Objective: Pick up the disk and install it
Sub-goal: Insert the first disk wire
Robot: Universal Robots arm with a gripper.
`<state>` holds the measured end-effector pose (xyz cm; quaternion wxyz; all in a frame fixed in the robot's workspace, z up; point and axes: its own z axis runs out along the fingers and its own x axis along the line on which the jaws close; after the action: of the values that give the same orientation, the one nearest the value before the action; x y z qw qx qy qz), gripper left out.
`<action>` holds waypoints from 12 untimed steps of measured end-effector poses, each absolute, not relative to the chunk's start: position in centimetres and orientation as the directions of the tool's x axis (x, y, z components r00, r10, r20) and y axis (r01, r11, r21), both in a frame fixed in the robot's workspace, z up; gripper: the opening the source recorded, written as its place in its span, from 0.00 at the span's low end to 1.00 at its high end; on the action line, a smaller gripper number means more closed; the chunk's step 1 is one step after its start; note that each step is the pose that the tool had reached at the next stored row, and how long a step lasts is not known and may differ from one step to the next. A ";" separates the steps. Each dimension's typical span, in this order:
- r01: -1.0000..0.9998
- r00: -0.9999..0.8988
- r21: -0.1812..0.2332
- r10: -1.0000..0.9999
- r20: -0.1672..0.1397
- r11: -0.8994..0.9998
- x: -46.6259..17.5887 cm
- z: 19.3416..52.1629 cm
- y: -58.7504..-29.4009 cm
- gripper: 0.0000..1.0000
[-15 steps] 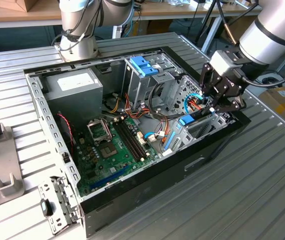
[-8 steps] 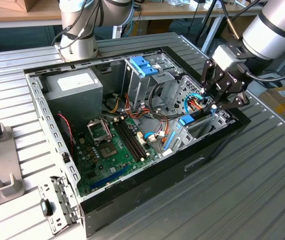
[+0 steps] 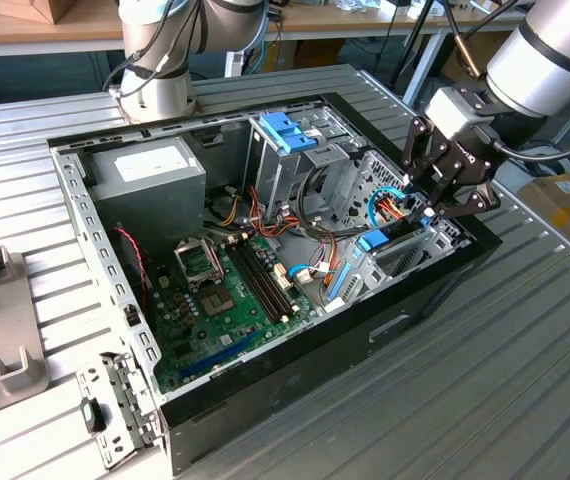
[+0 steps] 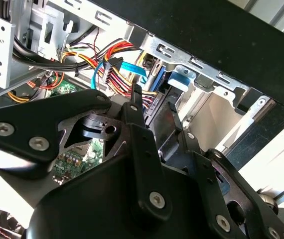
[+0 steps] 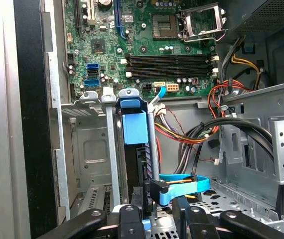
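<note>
Gripper [image 3: 433, 200] pinches the dark, blue-framed disk [image 5: 136, 149], standing on edge in its bay.

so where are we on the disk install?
The disk, in its blue carrier, stands on edge in the drive bay by the case's front wall, so pickup looks done. The claw is right over it; its grip is unclear. Full seating can't be confirmed.
</note>
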<state>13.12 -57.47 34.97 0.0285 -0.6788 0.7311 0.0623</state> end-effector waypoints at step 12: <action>-0.996 -0.077 0.054 -0.989 -0.126 0.071 13.7 35.0 -57.5 0.11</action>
<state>13.65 -57.47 34.97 0.0281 -0.6788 0.7311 0.0627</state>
